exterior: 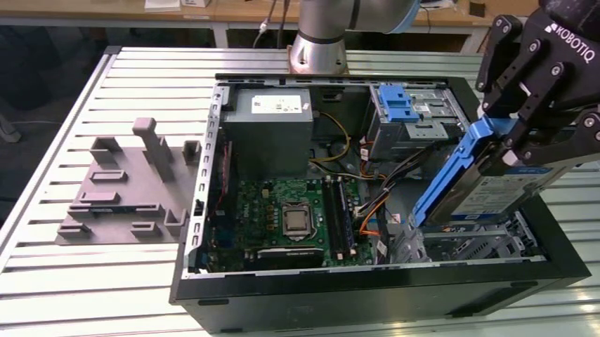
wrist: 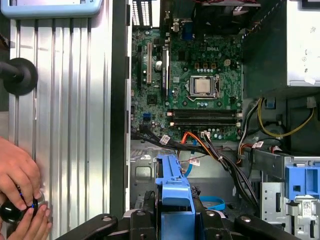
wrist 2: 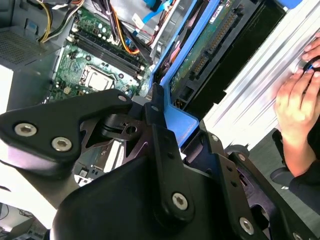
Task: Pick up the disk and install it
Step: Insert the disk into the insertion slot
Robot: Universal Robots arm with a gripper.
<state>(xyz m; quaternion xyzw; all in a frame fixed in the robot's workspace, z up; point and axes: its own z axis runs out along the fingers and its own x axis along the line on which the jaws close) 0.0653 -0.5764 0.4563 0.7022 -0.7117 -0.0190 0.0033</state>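
My gripper (exterior: 513, 137) is shut on the disk (exterior: 497, 189), a silver-grey drive with a blue-and-white label in blue carrier rails. I hold it tilted, one end high, above the metal drive cage (exterior: 468, 246) at the exterior view's right of the open computer case (exterior: 375, 284). In the second wrist view the black fingers (wrist 2: 160, 135) clamp the blue rail (wrist 2: 177, 120), and the disk's green circuit-board side (wrist 2: 210, 50) faces the camera. In the first wrist view the blue carrier (wrist: 175, 190) sticks out from the gripper (wrist: 175, 222) over the case floor.
Inside the case lie the green motherboard (exterior: 291, 217), a grey power supply box (exterior: 272, 126), loose cables (exterior: 375, 203) and a blue ridged latch (exterior: 395, 102). A grey moulded fixture (exterior: 131, 182) sits on the slatted table at the exterior view's left. A person's hands (wrist: 20, 185) hold a knob beside the case.
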